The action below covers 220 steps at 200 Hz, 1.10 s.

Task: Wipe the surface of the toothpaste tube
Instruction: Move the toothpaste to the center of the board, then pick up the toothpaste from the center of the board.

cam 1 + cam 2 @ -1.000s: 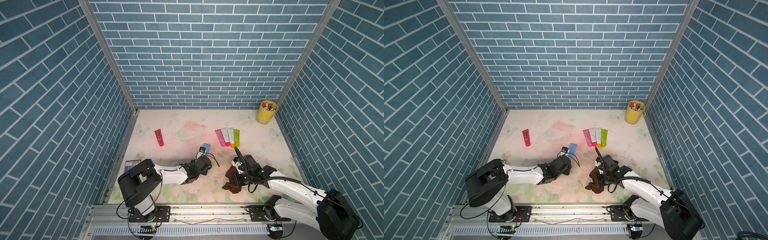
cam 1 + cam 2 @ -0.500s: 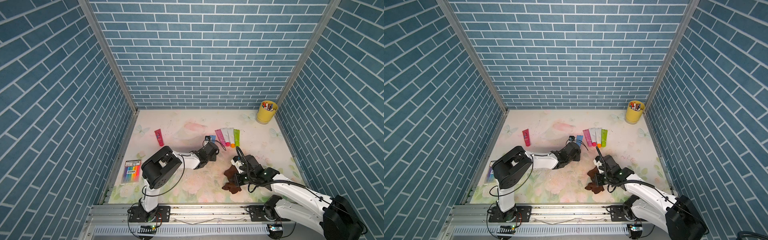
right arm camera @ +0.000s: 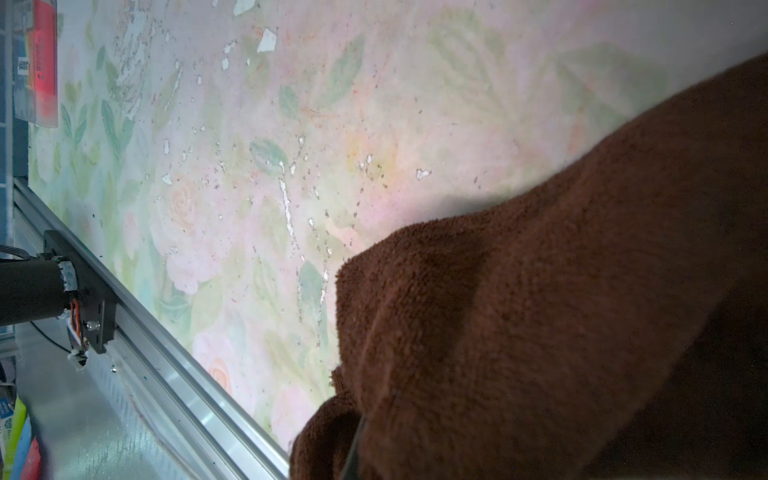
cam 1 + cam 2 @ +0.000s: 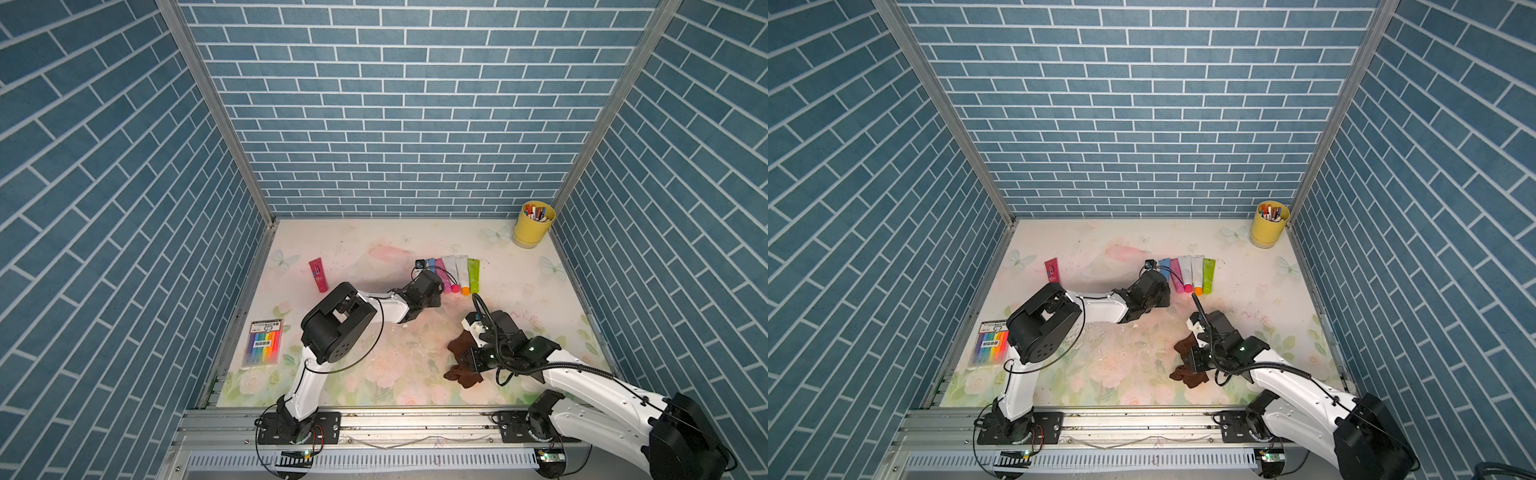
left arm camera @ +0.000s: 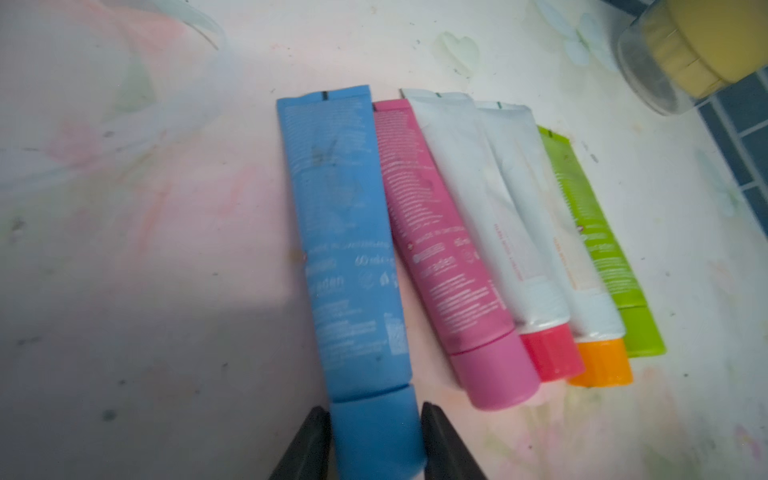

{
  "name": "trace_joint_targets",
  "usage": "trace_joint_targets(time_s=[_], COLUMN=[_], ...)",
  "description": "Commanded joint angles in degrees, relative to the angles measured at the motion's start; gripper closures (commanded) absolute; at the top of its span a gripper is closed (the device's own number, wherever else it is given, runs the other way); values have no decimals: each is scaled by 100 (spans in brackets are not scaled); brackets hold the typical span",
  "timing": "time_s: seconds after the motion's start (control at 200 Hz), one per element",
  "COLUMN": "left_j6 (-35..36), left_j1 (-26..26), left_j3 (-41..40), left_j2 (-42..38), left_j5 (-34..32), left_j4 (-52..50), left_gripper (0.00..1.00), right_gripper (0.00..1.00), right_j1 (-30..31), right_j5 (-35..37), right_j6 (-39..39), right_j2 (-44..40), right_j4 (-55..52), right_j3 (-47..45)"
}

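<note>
Left end effector (image 5: 374,410) straddles the blue tube (image 5: 345,232) at its cap, grip unclear; pink tube (image 5: 436,249) lies just beside it. Right end effector (image 4: 473,358) clamps the brown cloth (image 4: 462,377).

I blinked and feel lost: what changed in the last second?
The left hand carried the blue tube toward the back wall, laying it beside the pink tube; its fingers flank one end, grip unclear. The right hand kept holding the brown cloth; the red tube stayed put.

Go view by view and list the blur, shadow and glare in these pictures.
Left wrist: print on the blue tube is smeared by blur; a shadow darkens the table beside it. Right wrist: the cloth blocks half the frame. Both top views: sharp, evenly lit walls, no glare.
</note>
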Motion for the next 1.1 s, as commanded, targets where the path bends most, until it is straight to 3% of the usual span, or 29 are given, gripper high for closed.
trace_joint_targets(time_s=[0.0, 0.185, 0.305, 0.405, 0.48, 0.565, 0.66, 1.095], left_j6=[25, 113, 212, 367, 452, 524, 526, 621], left_j1=[0, 46, 270, 567, 737, 829, 892, 971], left_j3=[59, -361, -596, -676, -587, -412, -290, 550], left_j2=[45, -660, -1113, -1187, -1056, -836, -584, 386], left_j5=[282, 309, 260, 558, 784, 776, 757, 1184], left_j4=[8, 119, 125, 287, 259, 104, 12, -303], left_gripper=[48, 31, 29, 29, 34, 53, 64, 76], right_gripper=[100, 100, 100, 100, 100, 100, 100, 100], right_j1=[45, 54, 59, 20, -39, -55, -62, -70], right_j5=[20, 46, 296, 1126, 1575, 1859, 1877, 1875], right_j6=[67, 67, 129, 364, 491, 568, 577, 568], right_j2=[-65, -72, -392, -1042, -1435, -1727, -1842, -1625], right_j4=[51, 38, -87, -457, -647, -769, -786, -748], right_j3=[-54, -54, -87, -148, -190, -221, -248, -204])
